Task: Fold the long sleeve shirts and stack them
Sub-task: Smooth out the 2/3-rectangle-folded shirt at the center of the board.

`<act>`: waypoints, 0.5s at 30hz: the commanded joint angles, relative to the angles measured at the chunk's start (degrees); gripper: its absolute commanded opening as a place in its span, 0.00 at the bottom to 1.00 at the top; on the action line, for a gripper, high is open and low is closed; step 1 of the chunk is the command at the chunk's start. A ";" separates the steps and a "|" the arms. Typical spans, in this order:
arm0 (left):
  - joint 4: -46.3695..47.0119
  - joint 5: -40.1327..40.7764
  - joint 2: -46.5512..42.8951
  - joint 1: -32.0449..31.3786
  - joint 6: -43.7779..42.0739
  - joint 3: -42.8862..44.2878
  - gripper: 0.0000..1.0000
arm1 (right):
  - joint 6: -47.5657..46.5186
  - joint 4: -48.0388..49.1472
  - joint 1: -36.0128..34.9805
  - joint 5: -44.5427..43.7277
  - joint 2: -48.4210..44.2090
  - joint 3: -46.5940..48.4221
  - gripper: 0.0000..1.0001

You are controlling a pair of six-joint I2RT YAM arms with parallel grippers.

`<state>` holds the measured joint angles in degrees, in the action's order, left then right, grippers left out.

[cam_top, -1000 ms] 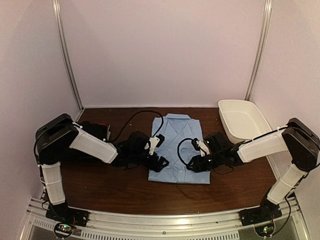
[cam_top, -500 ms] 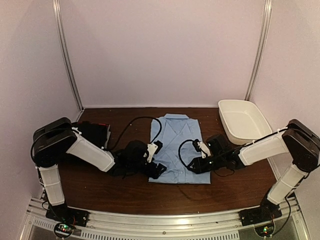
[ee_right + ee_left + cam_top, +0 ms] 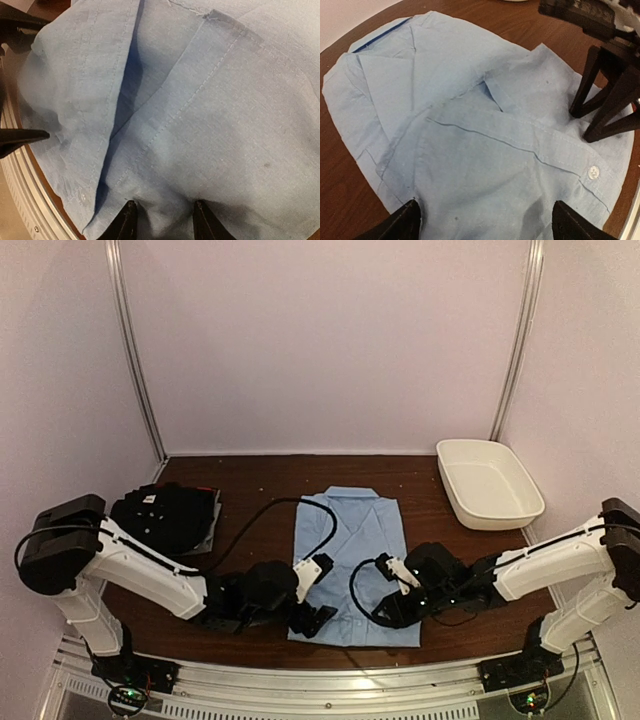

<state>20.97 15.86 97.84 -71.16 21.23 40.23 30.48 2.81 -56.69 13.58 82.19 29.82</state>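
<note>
The light blue shirt (image 3: pixel 352 560) lies folded at the table's middle, collar toward the back. My left gripper (image 3: pixel 312 619) stands on its near left corner. It is open wide, both fingertips (image 3: pixel 409 221) pressing the cloth (image 3: pixel 485 150). My right gripper (image 3: pixel 387 609) stands on the near right part. Its jaws are partly open, the tips (image 3: pixel 128 220) dug into the cloth (image 3: pixel 210 125), which puckers between them. The right gripper's fingers (image 3: pixel 600 100) also show in the left wrist view, standing on the shirt. The black shirt (image 3: pixel 165 515) lies folded at the back left.
A white oval tub (image 3: pixel 490 485) stands at the back right. The metal rail (image 3: pixel 330 685) runs along the near edge, just in front of the shirt's hem. Both arms lie low over the table, their cables looping above the shirt.
Both grippers have slid toward the near edge, and the blue shirt has come with them. The left arm has dropped lower, uncovering the black shirt.
</note>
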 commanded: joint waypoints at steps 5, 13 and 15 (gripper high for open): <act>-6.23 8.50 -13.34 0.14 -1.90 -1.21 0.98 | -1.82 -20.94 -2.77 -7.00 -14.34 1.70 0.69; -17.95 4.56 -22.11 4.12 1.10 0.94 0.98 | -1.71 -24.18 -12.34 -12.17 -16.48 4.46 0.76; -20.00 1.68 -23.49 5.72 1.81 1.24 0.98 | -1.41 -24.49 -15.15 -14.42 -14.69 5.18 0.75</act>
<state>7.53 21.80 77.01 -68.62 20.91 39.79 28.73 -18.65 -67.61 5.02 65.34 32.93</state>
